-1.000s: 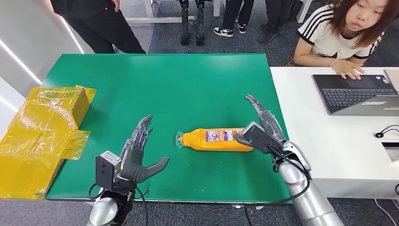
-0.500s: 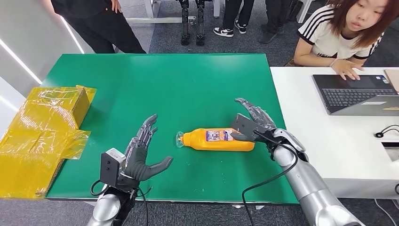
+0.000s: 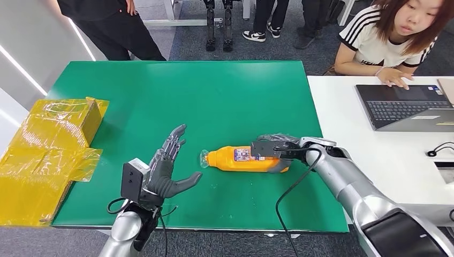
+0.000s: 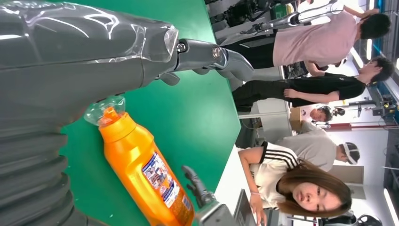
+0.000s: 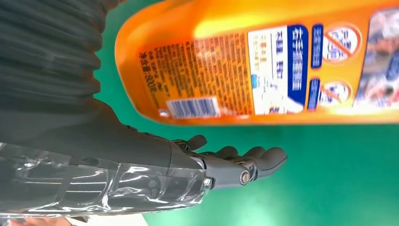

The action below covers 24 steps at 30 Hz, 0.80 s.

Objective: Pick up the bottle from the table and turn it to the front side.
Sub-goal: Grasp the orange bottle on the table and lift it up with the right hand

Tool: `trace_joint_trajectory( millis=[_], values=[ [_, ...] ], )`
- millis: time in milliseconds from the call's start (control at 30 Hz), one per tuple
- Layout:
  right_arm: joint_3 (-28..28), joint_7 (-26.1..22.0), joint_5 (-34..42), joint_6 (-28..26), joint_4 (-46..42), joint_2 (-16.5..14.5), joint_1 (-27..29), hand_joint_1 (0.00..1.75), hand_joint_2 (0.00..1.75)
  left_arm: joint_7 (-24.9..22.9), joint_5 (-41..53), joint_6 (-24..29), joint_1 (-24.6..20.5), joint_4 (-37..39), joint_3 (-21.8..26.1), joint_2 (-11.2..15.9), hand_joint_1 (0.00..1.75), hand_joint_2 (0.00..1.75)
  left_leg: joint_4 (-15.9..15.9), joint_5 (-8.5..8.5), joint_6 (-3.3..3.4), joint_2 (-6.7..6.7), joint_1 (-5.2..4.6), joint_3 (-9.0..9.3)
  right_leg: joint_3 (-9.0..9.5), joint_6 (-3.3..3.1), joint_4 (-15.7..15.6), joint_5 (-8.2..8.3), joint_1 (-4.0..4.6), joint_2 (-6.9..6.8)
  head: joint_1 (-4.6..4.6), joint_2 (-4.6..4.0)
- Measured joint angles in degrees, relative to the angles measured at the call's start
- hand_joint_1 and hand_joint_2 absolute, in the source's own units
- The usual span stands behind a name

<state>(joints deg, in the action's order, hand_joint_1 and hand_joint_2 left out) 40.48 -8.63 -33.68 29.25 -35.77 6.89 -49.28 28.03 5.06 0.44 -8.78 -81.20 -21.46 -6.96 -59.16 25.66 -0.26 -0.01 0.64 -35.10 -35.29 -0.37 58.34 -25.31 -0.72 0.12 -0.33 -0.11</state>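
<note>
Where bottle (image 3: 246, 159) lies, right hand (image 3: 273, 148) cupped, ungripped

The lying plastic bottle (image 3: 247, 159) was bright orange, with a white, blue and orange printed label and a clear wrap over its cap. It lay on a plain green tabletop (image 3: 187, 96), beside a white tabletop (image 3: 375, 160). A cardboard box (image 3: 48, 155) wrapped in glossy film was yellow.

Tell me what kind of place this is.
Probably a robot lab or testing room: a green table with one orange bottle laid out between the robot's hands, a person at a laptop alongside, and another robot's legs standing behind.
</note>
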Motion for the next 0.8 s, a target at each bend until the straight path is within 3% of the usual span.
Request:
trace_joint_trajectory(
  millis=[600, 633, 767, 800],
  values=[
    [10.2, 0.8, 2.4, 8.4, 7.7, -0.6, -6.6, 0.02, 1.75, -0.8, -3.3, -0.6, -2.4, 2.8, -0.1, -0.6, 0.00, 1.75, 0.0, 0.00, 0.00, 0.01, 0.00, 0.02, 0.00, 0.00, 0.0, 0.00, 0.00, 0.03, 0.01, 0.00],
    [10.7, 0.8, 2.3, 8.6, 7.8, -0.5, -6.8, 0.12, 1.75, -0.8, -3.4, -0.6, -2.4, 2.8, -0.1, -0.6, 0.00, 1.75, 0.0, 0.00, 0.00, 0.01, 0.00, 0.02, 0.00, 0.00, 0.0, 0.00, 0.00, 0.03, 0.01, 0.00],
    [12.9, 1.0, 2.0, 8.7, 7.8, -0.4, -7.6, 1.63, 1.75, -0.8, -3.8, -0.6, -2.4, 2.8, -0.1, -0.6, 0.00, 1.75, 0.0, 0.00, 0.00, 0.01, 0.00, 0.02, 0.00, 0.00, 0.0, 0.00, 0.00, 0.03, 0.01, 0.00],
    [13.4, 1.1, 1.9, 8.4, 7.8, -0.4, -7.7, 1.71, 1.75, -0.8, -3.9, -0.6, -2.4, 2.8, -0.1, -0.6, 0.00, 1.75, 0.0, 0.00, 0.00, 0.01, 0.00, 0.02, 0.00, 0.00, 0.0, 0.00, 0.00, 0.03, 0.01, 0.00]
  ],
)
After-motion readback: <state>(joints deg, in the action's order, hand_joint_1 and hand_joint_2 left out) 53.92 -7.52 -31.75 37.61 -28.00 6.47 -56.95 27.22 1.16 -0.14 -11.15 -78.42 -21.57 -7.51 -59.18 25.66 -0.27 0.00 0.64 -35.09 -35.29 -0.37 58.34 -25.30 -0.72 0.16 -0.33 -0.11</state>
